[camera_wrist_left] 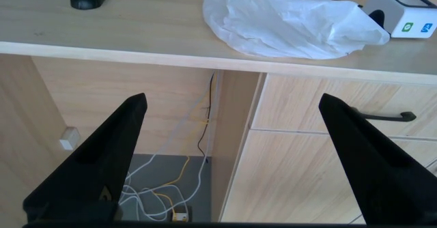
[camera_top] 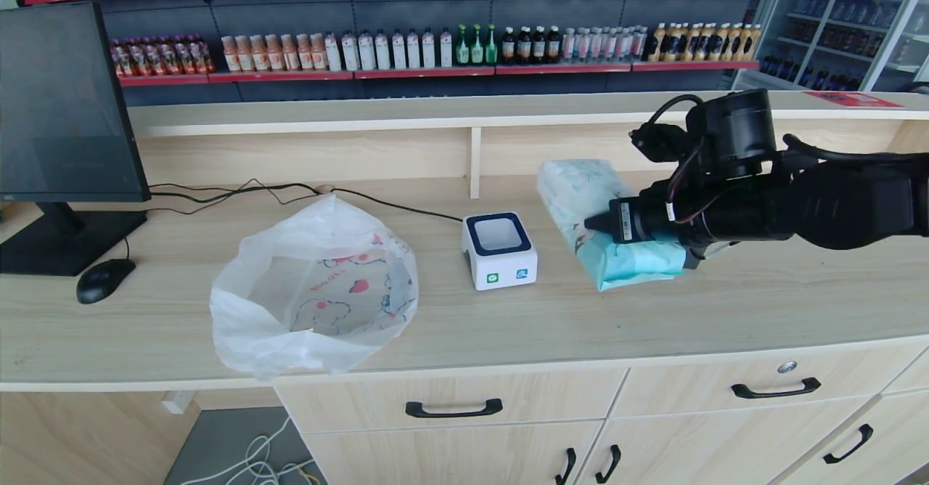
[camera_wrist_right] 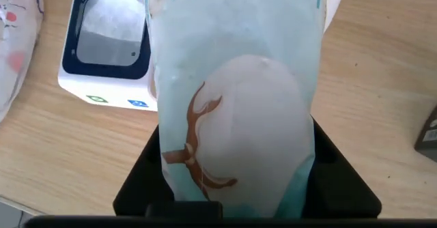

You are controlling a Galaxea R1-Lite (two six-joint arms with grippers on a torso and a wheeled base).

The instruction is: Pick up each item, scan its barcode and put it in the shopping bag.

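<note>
A light blue soft pack of tissues (camera_top: 580, 191) is held in my right gripper, to the right of the white barcode scanner (camera_top: 499, 250). My right gripper (camera_top: 602, 225) is closed on the pack's near end. In the right wrist view its fingers (camera_wrist_right: 140, 180) grip the pack from either side, and the scanner (camera_wrist_right: 109, 47) is beside it. The white plastic shopping bag (camera_top: 319, 289) lies open left of the scanner. My left gripper (camera_wrist_left: 232, 102) hangs open and empty in front of the counter.
A monitor (camera_top: 62, 107) and a black mouse (camera_top: 105, 279) stand at the counter's left end, with cables running behind the bag. A raised ledge closes the back of the counter. Drawers with black handles (camera_top: 453, 407) face me below.
</note>
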